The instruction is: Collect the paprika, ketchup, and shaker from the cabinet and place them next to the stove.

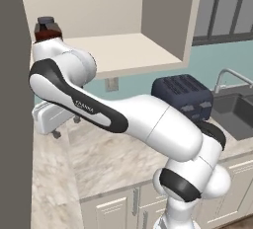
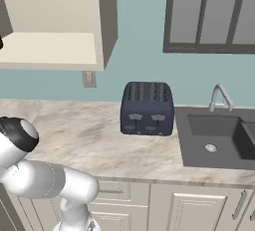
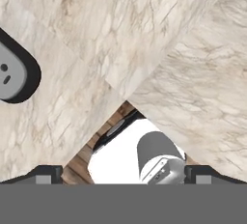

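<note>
Beige panels form the cabinet (image 1: 163,23), the largest of the task's things we see: a wall unit standing open, with a plain pale shelf inside, hung above the counter on the left of the scene. At the far left end of that shelf, partly behind the arm's white wrist in the left base view, stands a dark red-brown jar with a dark cap, which we take for the paprika (image 1: 47,29); we cannot tell whether anything else shares the shelf.

Below runs a marbled stone counter (image 2: 74,130) against a teal wall (image 2: 142,60), turning a corner at the left. A dark ribbed toaster (image 2: 147,108) sits at the back of it, just right of the cabinet's edge, and a dark sink (image 2: 214,140) with a curved tap lies further right under a grey window (image 2: 211,13). The counter between the toaster and the corner is bare.

In the hand view the gripper (image 3: 123,175) looks down at the counter's corner, its fingertips (image 3: 46,175) spread wide with nothing between them.
</note>
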Motion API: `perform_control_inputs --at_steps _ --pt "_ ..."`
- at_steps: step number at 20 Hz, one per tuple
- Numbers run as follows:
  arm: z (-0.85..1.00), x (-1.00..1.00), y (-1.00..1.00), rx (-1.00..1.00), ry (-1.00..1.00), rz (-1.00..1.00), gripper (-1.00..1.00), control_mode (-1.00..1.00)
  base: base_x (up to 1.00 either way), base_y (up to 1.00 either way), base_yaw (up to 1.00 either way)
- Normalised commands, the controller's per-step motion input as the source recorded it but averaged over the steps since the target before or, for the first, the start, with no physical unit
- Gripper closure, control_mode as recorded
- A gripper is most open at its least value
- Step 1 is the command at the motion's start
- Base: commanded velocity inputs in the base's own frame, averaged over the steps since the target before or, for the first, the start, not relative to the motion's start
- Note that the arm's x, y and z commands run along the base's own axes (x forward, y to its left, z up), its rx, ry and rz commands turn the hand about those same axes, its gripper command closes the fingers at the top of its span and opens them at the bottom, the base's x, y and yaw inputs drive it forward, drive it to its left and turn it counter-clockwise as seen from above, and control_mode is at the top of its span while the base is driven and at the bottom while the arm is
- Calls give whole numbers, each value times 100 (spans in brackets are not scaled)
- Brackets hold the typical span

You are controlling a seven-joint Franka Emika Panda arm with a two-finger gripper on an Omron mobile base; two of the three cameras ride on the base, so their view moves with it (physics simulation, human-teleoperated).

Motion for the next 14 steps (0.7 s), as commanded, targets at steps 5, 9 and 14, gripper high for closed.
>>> perform_control_inputs --at_steps 5,9,14 --pt "0 0 0 0 0 0 -100 100 48 3 0" --pt "0 0 0 0 0 0 -100 100 40 1 0" --pt "0 0 0 0 0 0 -100 100 26 0 0"
